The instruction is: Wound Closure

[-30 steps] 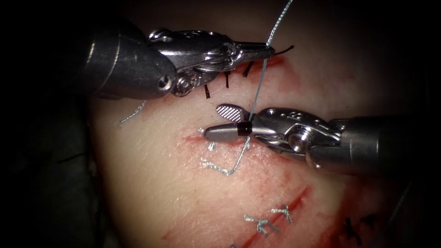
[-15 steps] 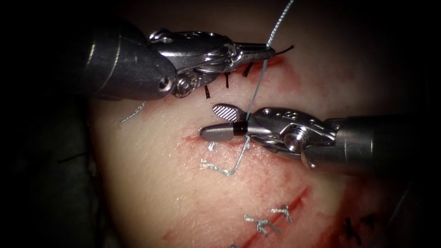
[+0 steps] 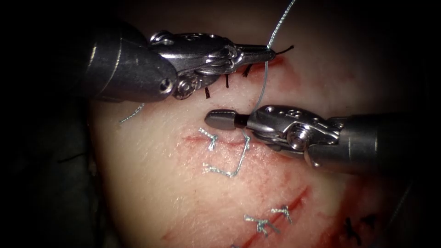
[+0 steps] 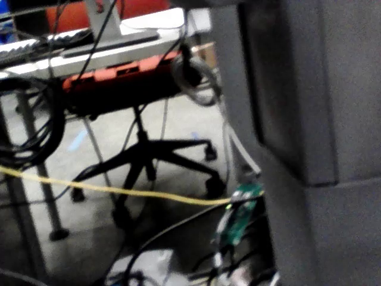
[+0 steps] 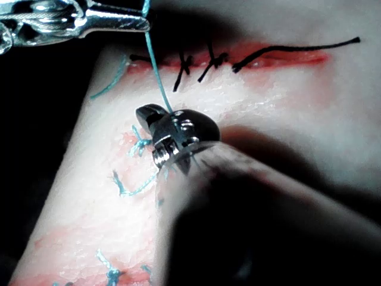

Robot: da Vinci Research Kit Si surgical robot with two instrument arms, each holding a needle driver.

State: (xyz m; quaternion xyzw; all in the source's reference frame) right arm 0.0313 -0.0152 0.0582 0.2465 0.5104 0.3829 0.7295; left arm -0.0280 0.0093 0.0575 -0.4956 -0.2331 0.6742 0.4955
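Observation:
My left tool (image 3: 268, 53) reaches in over the upper cut, its jaws shut on the pale thread (image 3: 262, 87) at their tips. From there the thread runs down to my right tool (image 3: 220, 120), which lies across the tissue (image 3: 151, 188) just above a short cut (image 3: 193, 138). The right tool's jaws are shut, with the thread caught near their base. Below them the thread continues to a pale stitch (image 3: 229, 170) at that cut. In the right wrist view the thread (image 5: 156, 77) runs taut from the left tool (image 5: 134, 24) down to the right tool (image 5: 152, 116).
Black stitch knots (image 3: 227, 81) close the upper cut under the left tool, with one long black tail (image 5: 297, 49). A lower cut (image 3: 294, 202) carries pale knots (image 3: 264, 224). A loose pale thread end (image 3: 133, 112) lies at the tissue's left edge. More black knots (image 3: 353, 229) sit bottom right.
The right tool's jaws, wide open around the thread a second ago, have closed on it, and the tool has lifted slightly off the short cut. The left tool has kept its hold.

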